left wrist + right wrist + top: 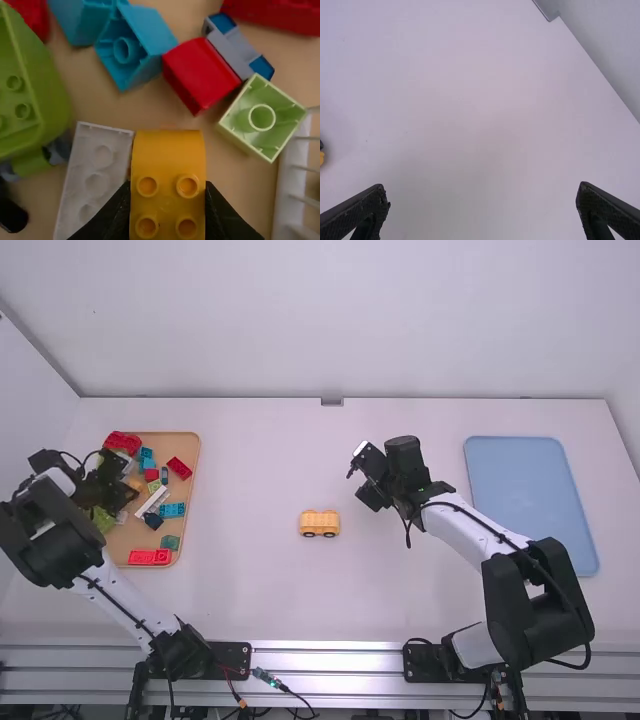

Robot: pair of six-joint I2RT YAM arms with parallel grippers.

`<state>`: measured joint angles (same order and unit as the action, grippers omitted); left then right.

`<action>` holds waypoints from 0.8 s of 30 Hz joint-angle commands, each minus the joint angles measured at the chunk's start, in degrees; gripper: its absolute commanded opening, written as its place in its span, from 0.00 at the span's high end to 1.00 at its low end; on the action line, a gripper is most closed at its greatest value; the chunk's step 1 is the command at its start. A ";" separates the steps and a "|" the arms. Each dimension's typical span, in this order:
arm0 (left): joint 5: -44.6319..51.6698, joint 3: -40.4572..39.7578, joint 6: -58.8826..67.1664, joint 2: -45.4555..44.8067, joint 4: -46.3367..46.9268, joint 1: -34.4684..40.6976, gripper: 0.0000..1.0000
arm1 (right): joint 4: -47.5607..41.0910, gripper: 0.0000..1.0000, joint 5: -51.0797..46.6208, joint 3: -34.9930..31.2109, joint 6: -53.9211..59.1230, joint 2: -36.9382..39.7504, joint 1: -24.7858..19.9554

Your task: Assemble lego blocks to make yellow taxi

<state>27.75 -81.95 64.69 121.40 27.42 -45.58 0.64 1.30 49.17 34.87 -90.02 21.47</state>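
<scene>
My left gripper is over the tray of blocks at the left. In the left wrist view my left gripper is shut on a yellow block with a curved top and several studs, among the other blocks. A yellow car base with black wheels stands on the table near the middle; its edge shows at the left of the right wrist view. To the right of it my right gripper is above the table. In the right wrist view the right gripper is open, nothing between its fingers.
The orange-brown tray holds red, blue, green and white blocks. Close to the held block are a white plate, a red block and a pale green block. A blue tray lies at the right.
</scene>
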 commanded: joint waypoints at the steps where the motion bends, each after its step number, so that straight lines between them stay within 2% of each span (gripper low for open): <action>1: 3.76 -3.04 -1.40 -2.95 2.66 0.26 0.74 | -0.10 0.01 0.35 1.46 -0.37 0.93 -0.11; 6: 8.74 -6.71 -1.44 -5.44 10.38 0.63 0.78 | 0.05 0.01 0.37 1.46 -0.39 0.93 -0.09; 11: 8.87 -7.52 -1.20 -8.79 15.06 3.58 0.85 | 0.03 0.01 3.76 1.46 -0.37 0.93 -0.24; 15: 8.90 -7.50 -0.39 -11.23 17.46 7.19 0.85 | 0.01 0.01 9.79 1.46 -0.39 0.93 -1.38; 19: 8.87 -7.15 -0.17 -14.67 18.79 14.60 0.90 | -0.36 0.01 22.95 1.40 -0.30 0.80 -4.39; 24: 9.31 -5.66 2.82 -17.40 19.08 22.60 0.92 | 0.36 0.01 31.87 -0.42 3.35 -1.01 -6.84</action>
<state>34.98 -88.44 65.63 107.02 46.06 -25.80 0.84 24.43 49.15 35.97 -90.06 15.44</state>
